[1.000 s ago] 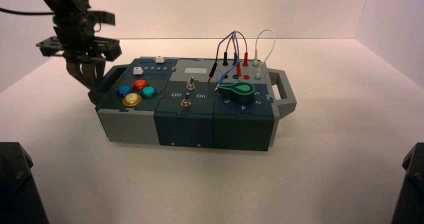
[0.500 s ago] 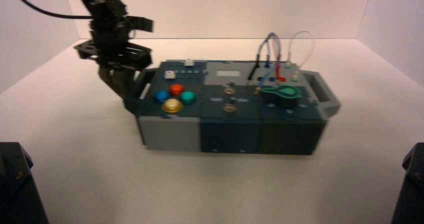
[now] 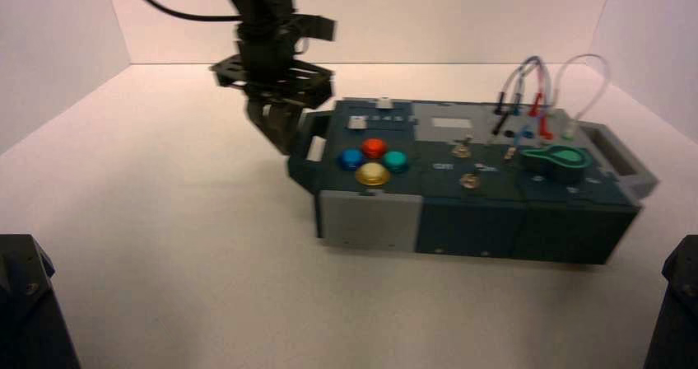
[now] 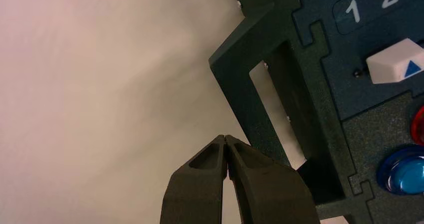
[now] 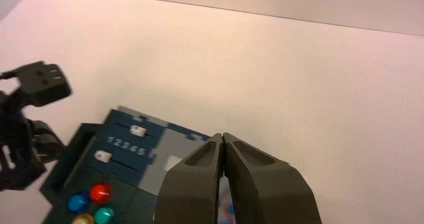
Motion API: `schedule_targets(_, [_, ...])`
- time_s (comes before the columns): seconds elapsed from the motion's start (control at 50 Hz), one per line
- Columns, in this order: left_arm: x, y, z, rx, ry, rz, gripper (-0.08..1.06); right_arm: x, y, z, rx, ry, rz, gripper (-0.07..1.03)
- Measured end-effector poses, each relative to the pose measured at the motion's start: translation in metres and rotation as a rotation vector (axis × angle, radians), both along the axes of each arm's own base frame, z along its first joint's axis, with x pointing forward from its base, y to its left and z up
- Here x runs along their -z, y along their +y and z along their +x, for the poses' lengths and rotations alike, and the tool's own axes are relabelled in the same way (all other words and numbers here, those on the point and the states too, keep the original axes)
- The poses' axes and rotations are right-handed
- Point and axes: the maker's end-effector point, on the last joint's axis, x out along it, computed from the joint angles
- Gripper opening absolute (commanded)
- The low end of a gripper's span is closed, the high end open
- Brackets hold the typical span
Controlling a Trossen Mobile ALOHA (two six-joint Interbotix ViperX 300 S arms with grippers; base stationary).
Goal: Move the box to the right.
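Observation:
The box (image 3: 366, 221), long, dark teal and grey, lies across the middle and right of the table. It has four coloured buttons (image 3: 372, 174), toggle switches (image 3: 469, 179), a green dial (image 3: 560, 161) and plugged wires (image 3: 527, 81). My left gripper (image 3: 284, 138) is shut and empty, with its fingertips down against the outer side of the box's left end handle (image 3: 315, 147). In the left wrist view the shut gripper (image 4: 226, 139) lies beside the handle bar (image 4: 250, 104). My right gripper (image 5: 222, 136) is shut and empty, held apart from the box (image 5: 125, 159).
White walls close the table at the back and both sides. The box's right end handle (image 3: 625, 167) is near the right wall. Dark arm bases stand at the front left corner (image 3: 29, 303) and the front right corner (image 3: 675, 303). A white slider knob (image 4: 395, 66) sits below the numbers 1 and 2.
The left gripper has moved right against the left end handle. The box has slid right with it, from left of centre to the right half of the table.

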Motion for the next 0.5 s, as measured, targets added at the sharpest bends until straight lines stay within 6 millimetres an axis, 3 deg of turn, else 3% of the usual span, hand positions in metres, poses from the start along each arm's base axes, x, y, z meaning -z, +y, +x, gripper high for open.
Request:
schedule_targets(0.22, [0.001, -0.034, -0.009, 0.058, 0.002, -0.024, -0.03, 0.001, 0.001, -0.001, -0.001, 0.005, 0.002, -0.02])
schedule_targets(0.5, [-0.008, -0.020, -0.017, 0.051, -0.024, -0.038, -0.03, 0.000, 0.001, -0.001, 0.001, 0.007, 0.010, -0.02])
